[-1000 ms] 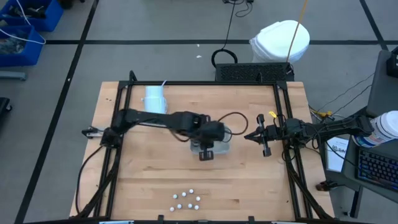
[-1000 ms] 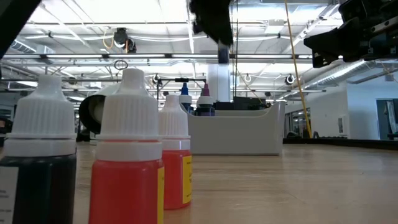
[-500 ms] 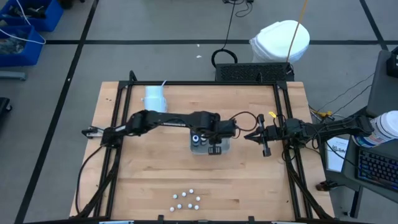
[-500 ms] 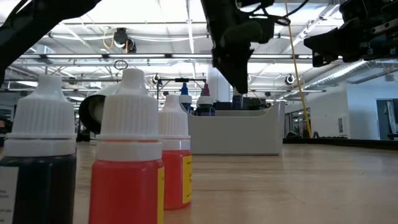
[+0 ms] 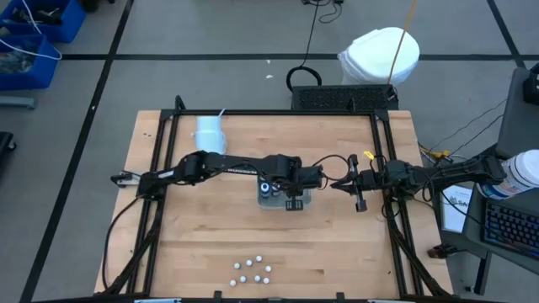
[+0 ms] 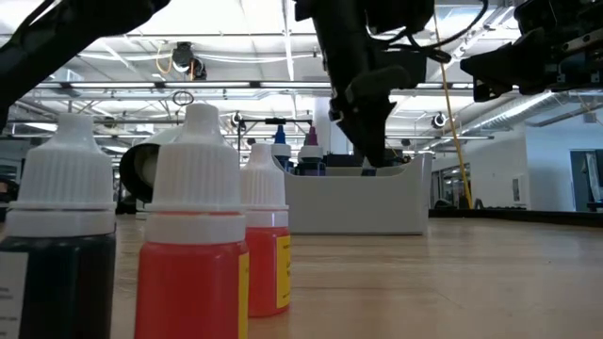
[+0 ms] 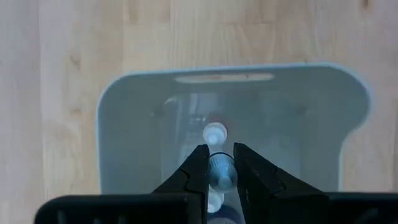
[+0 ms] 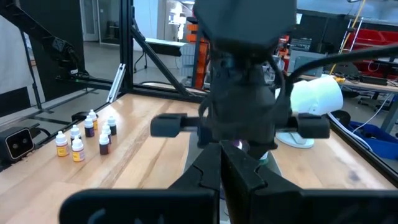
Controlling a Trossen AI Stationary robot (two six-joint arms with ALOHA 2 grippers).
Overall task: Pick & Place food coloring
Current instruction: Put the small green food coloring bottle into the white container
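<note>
A grey tray sits mid-table with a few food coloring bottles standing in it. My left gripper hangs over the tray, pointing steeply down and shut on one small bottle. In the low view it dips to the tray's rim. More food coloring bottles stand in a cluster near the table's front edge. My right gripper waits shut at the table's right side, level and touching nothing. My left gripper pinches the bottle's upper part between its two fingers. They come from above, slanting steeply down. The bottle stands upright between them inside the tray. The tray wall hides its lower end, so I cannot tell whether it rests on the tray floor.
A white cup lies on its side at the far left of the table. Black frame rails run along the table's left and right sides. Bare wood lies between the tray and the front cluster of bottles.
My left gripper has come down from high above the table to the tray's rim, shifting toward the table's right edge as the arm stretched out. It stays shut on the bottle, which has gone down with it into the tray.
</note>
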